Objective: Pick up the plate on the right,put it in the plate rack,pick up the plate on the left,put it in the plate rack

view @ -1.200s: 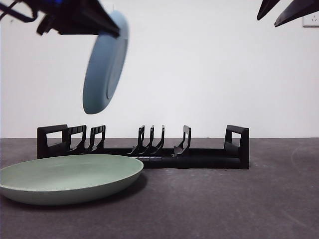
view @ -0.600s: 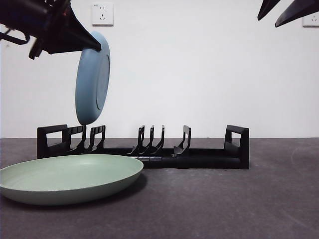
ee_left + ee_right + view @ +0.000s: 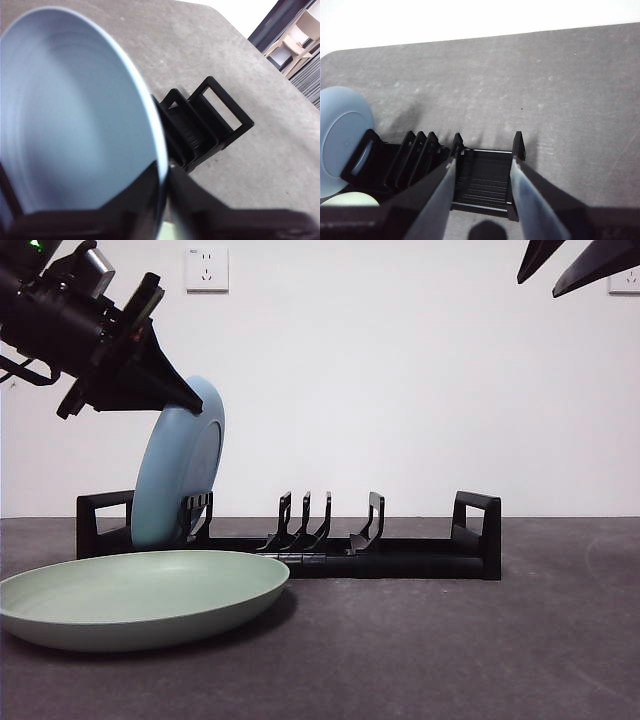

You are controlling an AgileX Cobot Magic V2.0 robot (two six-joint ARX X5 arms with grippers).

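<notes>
My left gripper (image 3: 193, 400) comes in from the upper left, shut on the top rim of a light blue plate (image 3: 180, 470). That plate stands nearly on edge, tilted, with its lower rim down among the dividers at the left end of the black plate rack (image 3: 400, 555). In the left wrist view the blue plate (image 3: 65, 125) fills the left half of the picture, my jaws pinch its rim, and the rack's end handle (image 3: 220, 115) lies beyond. A pale green plate (image 3: 140, 595) lies flat on the table in front of the rack's left half. My right gripper (image 3: 482, 185) hangs open, high over the rack (image 3: 480, 180).
The dark grey table (image 3: 480, 650) runs to a white wall with an outlet (image 3: 205, 268). Several dividers in the rack's middle and right part stand with nothing in them. The right gripper shows only as black tips (image 3: 565, 265) at the top right corner.
My left gripper has carried the blue plate down and to the left, from high above the rack until its lower rim sits among the left-end dividers. The green plate and the right arm have not moved.
</notes>
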